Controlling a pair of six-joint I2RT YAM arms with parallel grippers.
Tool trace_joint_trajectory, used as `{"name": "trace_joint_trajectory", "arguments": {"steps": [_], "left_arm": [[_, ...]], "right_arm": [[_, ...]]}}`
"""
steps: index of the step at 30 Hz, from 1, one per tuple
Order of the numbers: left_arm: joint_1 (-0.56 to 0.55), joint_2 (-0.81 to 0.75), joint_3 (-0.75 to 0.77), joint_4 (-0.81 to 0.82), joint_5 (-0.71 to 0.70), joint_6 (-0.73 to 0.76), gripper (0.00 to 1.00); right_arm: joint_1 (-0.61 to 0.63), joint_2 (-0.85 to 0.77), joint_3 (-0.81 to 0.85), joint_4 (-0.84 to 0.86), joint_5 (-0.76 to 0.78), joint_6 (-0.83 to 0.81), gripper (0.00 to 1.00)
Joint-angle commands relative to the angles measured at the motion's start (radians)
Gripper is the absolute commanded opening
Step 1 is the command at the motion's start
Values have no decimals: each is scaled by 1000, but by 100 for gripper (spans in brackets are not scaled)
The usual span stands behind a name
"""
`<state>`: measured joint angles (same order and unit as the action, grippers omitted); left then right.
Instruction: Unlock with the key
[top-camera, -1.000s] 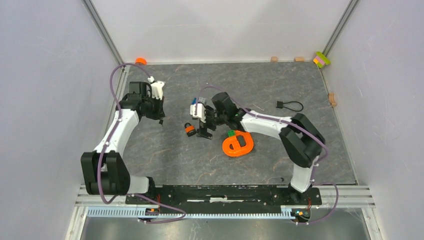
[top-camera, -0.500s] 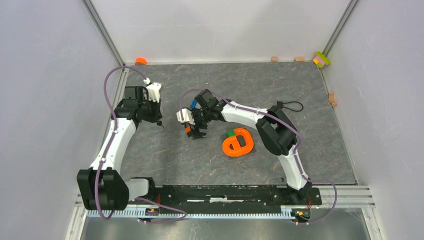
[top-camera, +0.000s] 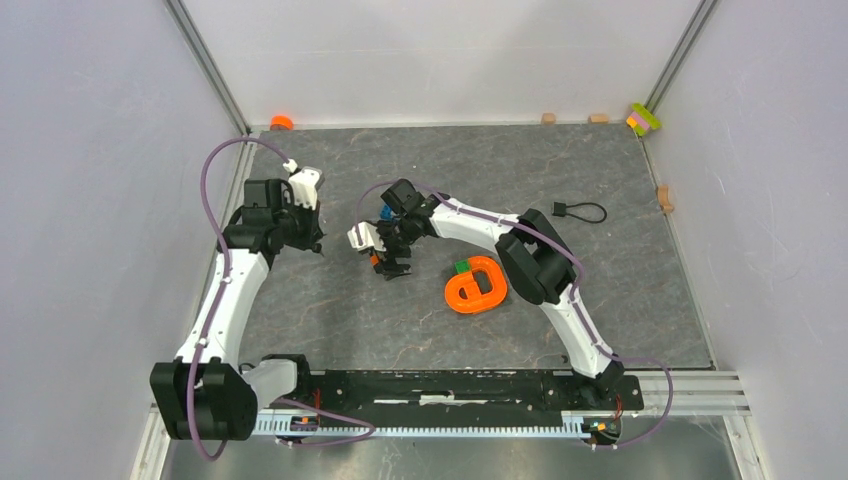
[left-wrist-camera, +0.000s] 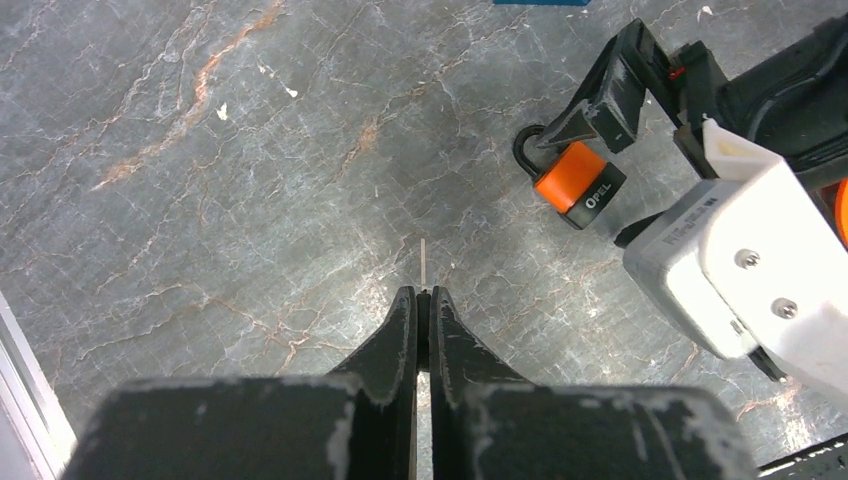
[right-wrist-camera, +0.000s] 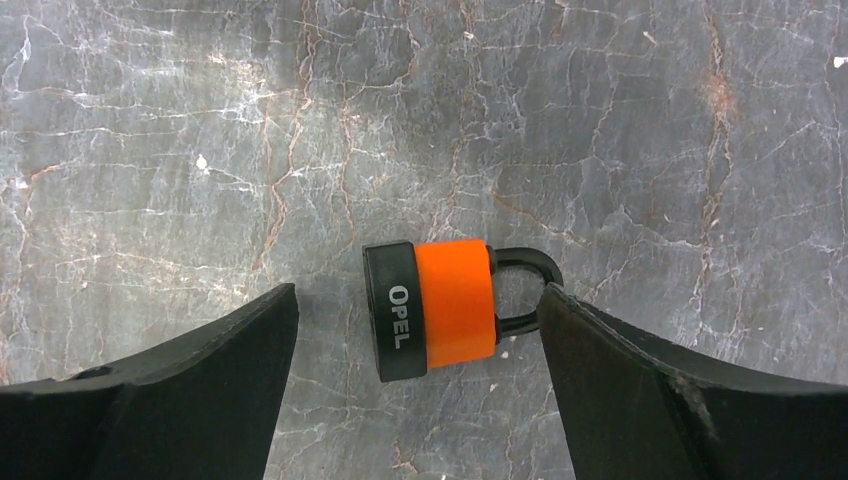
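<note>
The key is pinched in my left gripper (left-wrist-camera: 424, 295), which is shut on it. Its thin silvery blade (left-wrist-camera: 424, 262) sticks out past the fingertips, and its black head sits between the jaws. The small orange padlock (right-wrist-camera: 450, 308) with a black shackle lies flat on the table. My right gripper (right-wrist-camera: 418, 300) is open and straddles it, one finger at the lock's black base end and one touching the shackle. In the left wrist view the padlock (left-wrist-camera: 573, 183) lies ahead and to the right. In the top view the left gripper (top-camera: 318, 243) is left of the right gripper (top-camera: 392, 266).
An orange ring-shaped piece (top-camera: 476, 286) lies right of the padlock. A small lock on a thin black cable (top-camera: 580, 211) lies at the right. An orange cap (top-camera: 281, 122), wooden blocks (top-camera: 548, 118) and a coloured block (top-camera: 643, 119) line the back edge.
My right arm has reached left and brought its open gripper over the padlock. My left arm has shifted slightly left with the key still held.
</note>
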<state>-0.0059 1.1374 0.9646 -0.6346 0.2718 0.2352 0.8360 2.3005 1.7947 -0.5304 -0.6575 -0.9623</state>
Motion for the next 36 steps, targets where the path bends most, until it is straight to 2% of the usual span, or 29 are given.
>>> {"name": "trace_joint_trajectory", "arguments": {"steps": [1,8,14,18,23,25,26,30,33,34,36], "left_arm": [[4,-59,-16,24,25,15,2],[4,-75,-20,26,23,17,2],[4,-75,-20,26,43,14,2],[4,-80,-17,29,56,6,2],[4,-72,-7,30,96,2,2],[4,-68,0,30,112,2,2],[4,-63,4,30,121,3,2],[4,-43,18,30,151,-3,2],[1,-37,18,31,152,-6,2],[1,-39,17,30,152,-8,2],[1,-48,13,27,151,-13,2]], "right_arm": [[4,36,63,-55,-39,-62,92],[5,54,68,-59,-32,-66,84],[5,19,8,-18,1,-9,71],[5,-56,-112,97,83,112,63],[5,-182,-286,233,192,324,41],[5,-254,-393,328,314,449,31],[3,-294,-452,367,391,496,29],[-6,-415,-631,496,519,641,28],[-6,-437,-676,523,541,727,32],[-6,-434,-680,552,542,747,36],[-7,-423,-682,572,533,796,50]]}}
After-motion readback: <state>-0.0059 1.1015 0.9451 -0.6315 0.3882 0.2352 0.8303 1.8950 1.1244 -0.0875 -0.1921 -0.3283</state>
